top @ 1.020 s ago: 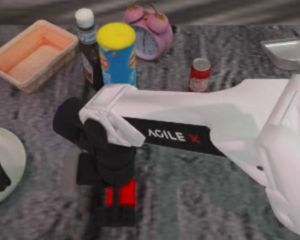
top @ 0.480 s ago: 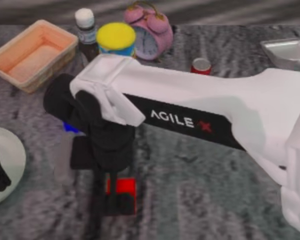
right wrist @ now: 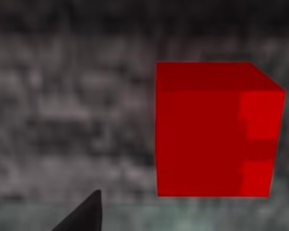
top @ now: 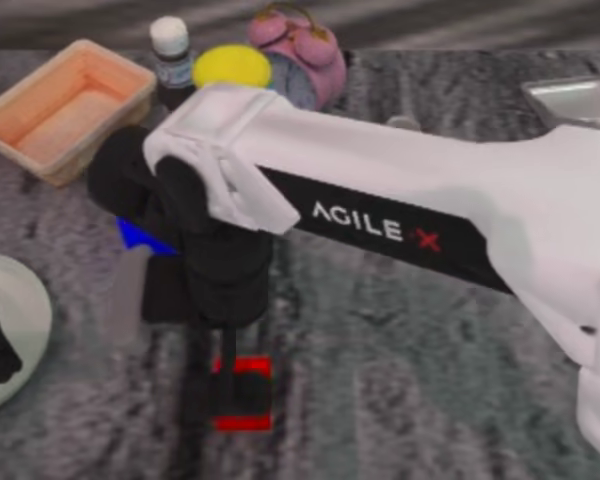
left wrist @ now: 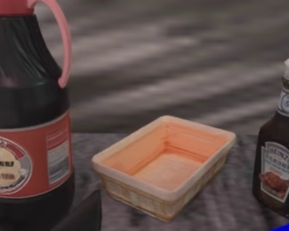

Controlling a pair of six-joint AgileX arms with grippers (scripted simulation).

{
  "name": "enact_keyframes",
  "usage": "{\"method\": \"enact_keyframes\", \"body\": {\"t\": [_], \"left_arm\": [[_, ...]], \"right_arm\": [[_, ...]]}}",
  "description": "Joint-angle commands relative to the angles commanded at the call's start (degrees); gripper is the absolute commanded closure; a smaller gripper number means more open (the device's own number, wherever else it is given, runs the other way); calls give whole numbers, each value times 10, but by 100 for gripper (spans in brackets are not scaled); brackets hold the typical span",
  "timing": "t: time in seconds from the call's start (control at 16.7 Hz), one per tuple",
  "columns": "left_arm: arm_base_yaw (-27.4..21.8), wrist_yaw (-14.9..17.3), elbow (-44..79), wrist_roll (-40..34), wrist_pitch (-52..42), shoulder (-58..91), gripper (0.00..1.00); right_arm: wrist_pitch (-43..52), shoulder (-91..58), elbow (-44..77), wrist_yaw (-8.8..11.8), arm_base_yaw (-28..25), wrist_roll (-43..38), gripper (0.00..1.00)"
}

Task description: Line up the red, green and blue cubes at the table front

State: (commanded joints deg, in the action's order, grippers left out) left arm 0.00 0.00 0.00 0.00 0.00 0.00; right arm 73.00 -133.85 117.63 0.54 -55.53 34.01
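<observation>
Near the tabletop's (top: 400, 400) front edge, left of centre, my right arm's jaws (top: 242, 395) hang over the small bright red cube (top: 244, 392). Whether they are apart or clamped, I cannot tell. That cube sits at the front, probably as the row's first piece. A deep blue cube (top: 138, 236) peeks out behind the arm, toward the left. My left arm is parked at the left edge.

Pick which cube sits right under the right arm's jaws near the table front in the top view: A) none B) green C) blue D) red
D: in the top view the red cube lies at the table's front edge below the right gripper, and the right wrist view shows the same red cube close up; the blue cube is only a sliver farther back, beside the arm.
</observation>
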Motion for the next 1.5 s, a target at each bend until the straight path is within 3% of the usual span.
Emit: {"method": "enact_keyframes", "body": {"t": [0.24,0.66,0.84,1.02,1.5], "left_arm": [[0,0,0,0,0,0,0],[0,0,0,0,0,0,0],[0,0,0,0,0,0,0],[0,0,0,0,0,0,0],[0,0,0,0,0,0,0]], "right_arm": [[-15,18,-33,-1,86,44,0],[-55,69,-138,-6,371,172,0],[-72,89,-173,-7,456,216,0],[-80,99,-187,-7,485,235,0],[-116,83,-207,-7,484,233,0]]}}
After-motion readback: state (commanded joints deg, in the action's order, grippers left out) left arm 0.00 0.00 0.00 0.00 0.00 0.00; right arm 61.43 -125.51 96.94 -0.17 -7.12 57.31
